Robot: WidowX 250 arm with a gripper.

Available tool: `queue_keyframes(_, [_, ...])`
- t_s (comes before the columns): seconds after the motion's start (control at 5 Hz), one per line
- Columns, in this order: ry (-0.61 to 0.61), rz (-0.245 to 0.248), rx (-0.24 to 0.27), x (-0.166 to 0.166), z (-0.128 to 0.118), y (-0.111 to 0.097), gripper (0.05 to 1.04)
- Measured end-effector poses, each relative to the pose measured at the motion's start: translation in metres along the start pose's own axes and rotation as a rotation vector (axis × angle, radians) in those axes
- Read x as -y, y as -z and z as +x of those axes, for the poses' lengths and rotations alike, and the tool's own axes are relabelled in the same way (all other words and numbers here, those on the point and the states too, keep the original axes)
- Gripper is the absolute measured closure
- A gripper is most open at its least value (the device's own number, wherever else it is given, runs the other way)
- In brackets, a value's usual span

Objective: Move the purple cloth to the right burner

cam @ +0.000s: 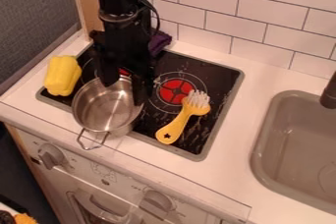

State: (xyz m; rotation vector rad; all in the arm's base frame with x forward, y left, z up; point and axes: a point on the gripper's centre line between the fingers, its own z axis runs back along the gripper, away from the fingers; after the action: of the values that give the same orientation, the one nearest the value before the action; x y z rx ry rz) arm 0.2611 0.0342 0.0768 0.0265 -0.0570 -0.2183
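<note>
Peeking out, purple cloth (158,42), behind black arm (122,14)

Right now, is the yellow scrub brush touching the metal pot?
Apart. The camera view shows a strip of black stovetop between the handle of the scrub brush and the wall of the metal pot.

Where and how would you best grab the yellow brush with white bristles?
I'd grip the middle of its slim yellow handle, from above, closing across its width: it lies on the black glossy stovetop, with the bristles at the far end.
</note>
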Motion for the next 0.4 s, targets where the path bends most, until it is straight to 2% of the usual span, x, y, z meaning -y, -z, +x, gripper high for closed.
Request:
queue_keyframes(0.2, [0.001, -0.014, -0.029, 0.001, -0.001, 0.007, 0.083])
queue_keyframes(0.4, [-0.070, -0.022, -0.038, -0.042, 0.035, 0.021, 0.083])
